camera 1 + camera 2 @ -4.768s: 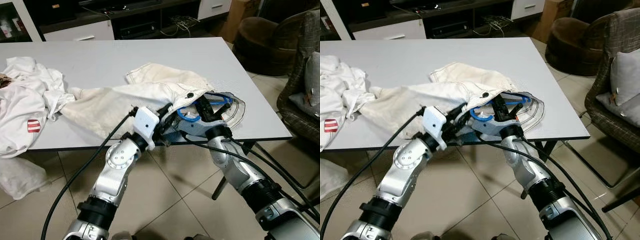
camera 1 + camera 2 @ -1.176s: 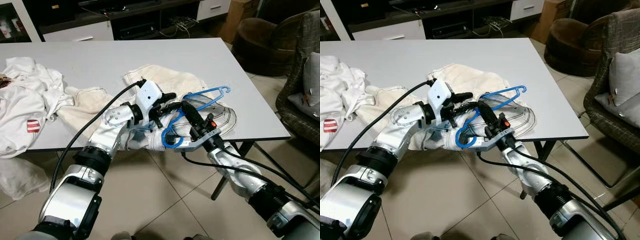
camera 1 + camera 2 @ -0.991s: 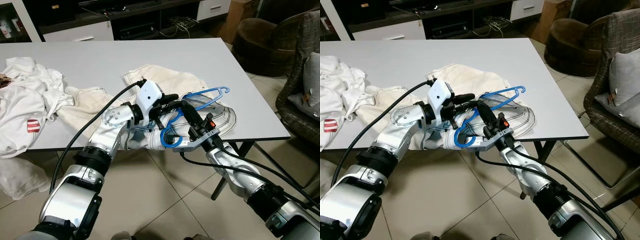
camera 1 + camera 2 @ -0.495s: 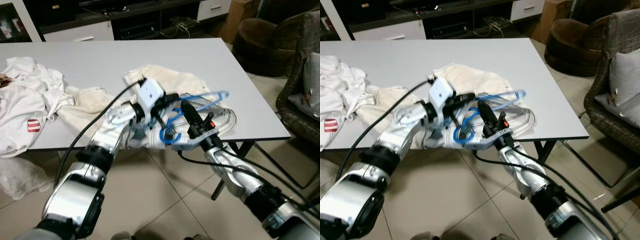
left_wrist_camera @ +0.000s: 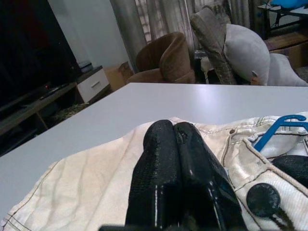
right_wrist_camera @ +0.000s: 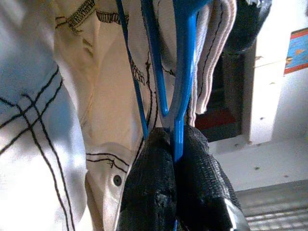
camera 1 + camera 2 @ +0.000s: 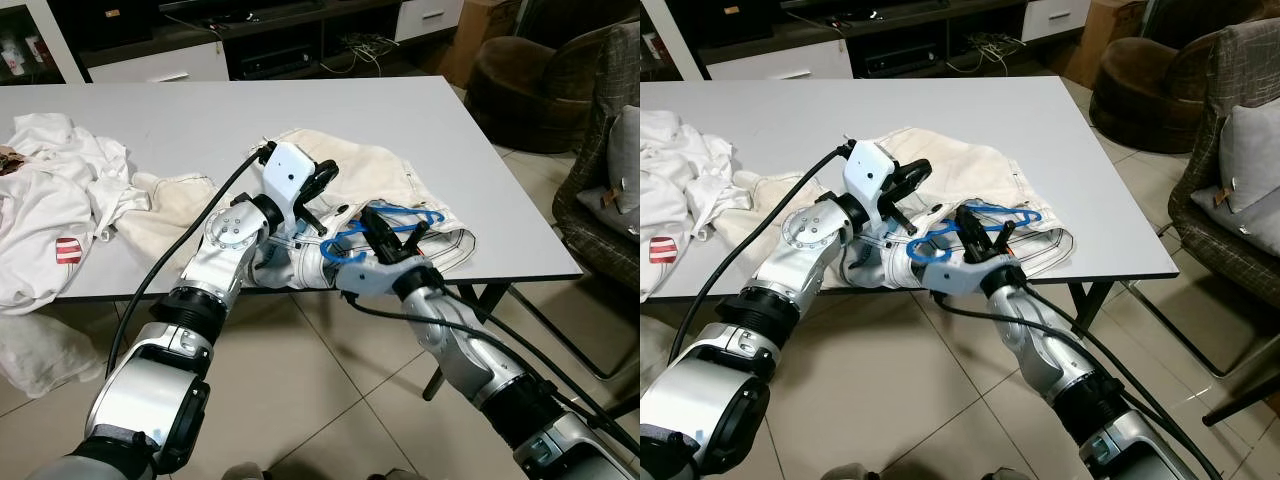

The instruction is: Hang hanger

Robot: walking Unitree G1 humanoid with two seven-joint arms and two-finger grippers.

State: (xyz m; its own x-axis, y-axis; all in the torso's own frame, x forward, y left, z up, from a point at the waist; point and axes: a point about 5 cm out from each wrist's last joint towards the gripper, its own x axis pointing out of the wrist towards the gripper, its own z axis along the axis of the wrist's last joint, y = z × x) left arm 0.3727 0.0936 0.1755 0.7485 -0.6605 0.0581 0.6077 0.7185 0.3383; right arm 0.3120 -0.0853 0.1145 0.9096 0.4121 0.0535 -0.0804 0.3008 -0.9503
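Laundry first: at the far left of the pale grey table (image 7: 480, 150) you have a crumpled heap of white shirts (image 7: 55, 215), one with a red patch, lying well apart from the work. Moving right, your left gripper (image 7: 322, 182) hovers well above the cream denim shorts with dark stitching (image 7: 350, 165) near the table's near edge, and its wrist view shows the two black fingers (image 5: 175, 178) pressed together with nothing between them, so it's clenched on air, above the waistband and its dark button (image 5: 263, 199). Right beside it, your right gripper (image 7: 388, 240) is pinched tight on the thin blue plastic hanger (image 7: 385, 222); the right wrist view shows the blue bar (image 6: 182, 96) running straight up from between the pads, against the cloth. The hanger sits at the open waistband of the shorts, its hook pointing toward the left, and part of it looks tucked in the fabric, though how far in you can't tell from here. Over at the far right stand a brown armchair (image 7: 520, 75) and a grey woven chair (image 7: 605, 170). By my reading you're midway: hanger gripped and meeting the garment, but the shorts aren't seated on it, and lifting and hanging it somewhere is all left to do.
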